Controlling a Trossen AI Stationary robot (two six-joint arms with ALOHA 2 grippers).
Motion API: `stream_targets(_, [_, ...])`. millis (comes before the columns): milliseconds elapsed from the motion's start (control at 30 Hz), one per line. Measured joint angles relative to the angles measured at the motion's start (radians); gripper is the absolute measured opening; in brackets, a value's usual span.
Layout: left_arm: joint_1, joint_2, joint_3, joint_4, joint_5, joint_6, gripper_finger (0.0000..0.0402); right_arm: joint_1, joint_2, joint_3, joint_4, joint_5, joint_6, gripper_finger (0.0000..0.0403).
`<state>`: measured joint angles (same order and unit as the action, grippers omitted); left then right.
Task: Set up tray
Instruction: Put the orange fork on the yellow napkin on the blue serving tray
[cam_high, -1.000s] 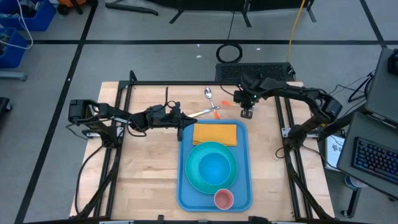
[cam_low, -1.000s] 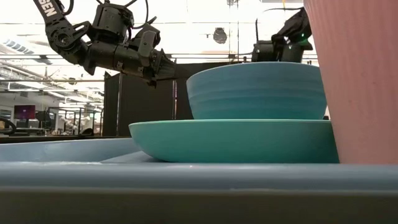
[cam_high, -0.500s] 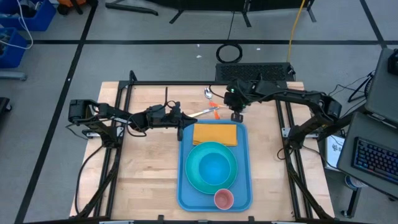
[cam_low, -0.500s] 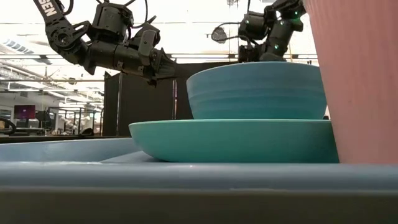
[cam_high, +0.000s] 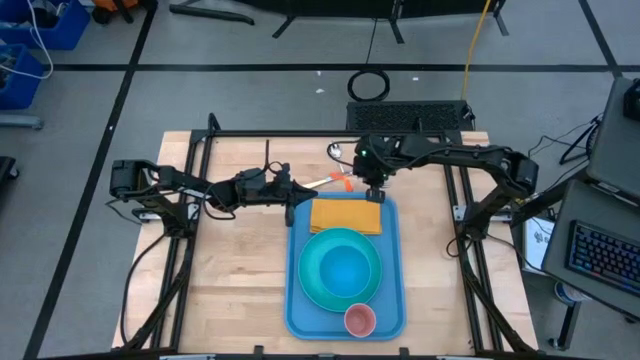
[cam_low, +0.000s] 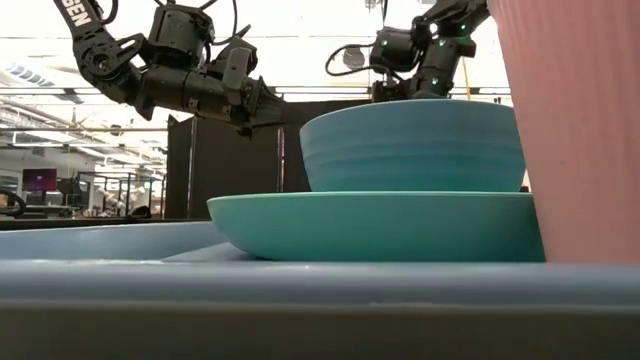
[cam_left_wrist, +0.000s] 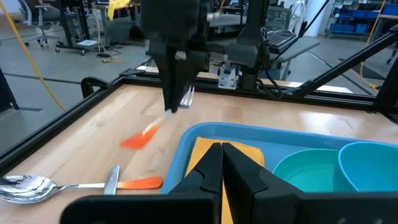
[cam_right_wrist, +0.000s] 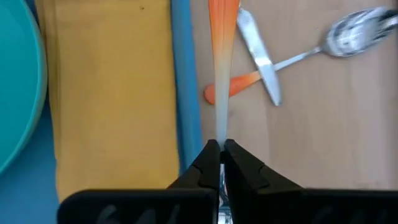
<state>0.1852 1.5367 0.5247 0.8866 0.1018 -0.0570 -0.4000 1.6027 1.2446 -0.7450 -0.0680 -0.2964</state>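
Plainly, the light-blue tray (cam_high: 297, 300) is rectangular, rimmed, round-cornered.

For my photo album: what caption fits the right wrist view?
Right gripper lifts an orange-handled utensil beside the tray's yellow napkin.

We see the light-blue rectangular tray (cam_high: 293, 300) lying flat on the desk (cam_high: 230, 290), long side running front to back.

the orange-handled utensil (cam_right_wrist: 219, 68) in the right gripper (cam_right_wrist: 221, 152) is blurred, perhaps a fork, its head hidden.
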Motion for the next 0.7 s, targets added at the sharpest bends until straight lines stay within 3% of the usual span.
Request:
stream_targets(133, [0.000, 0.000, 0.000, 0.003, 0.000, 0.001, 0.0024, 0.003, 0.043, 0.000, -0.001, -0.040, -0.001, 0.0000])
stream_targets(367, [0.000, 0.000, 0.000, 0.000, 0.001, 0.010, 0.0004, 0.038, 0.092, 0.007, 0.006, -0.045, -0.005, 0.0000])
stream_targets(700, [0.000, 0.000, 0.000, -0.001, 0.000, 0.009, 0.0025, 0.079, 0.093, 0.009, 0.020, -0.097, -0.003, 0.0000])
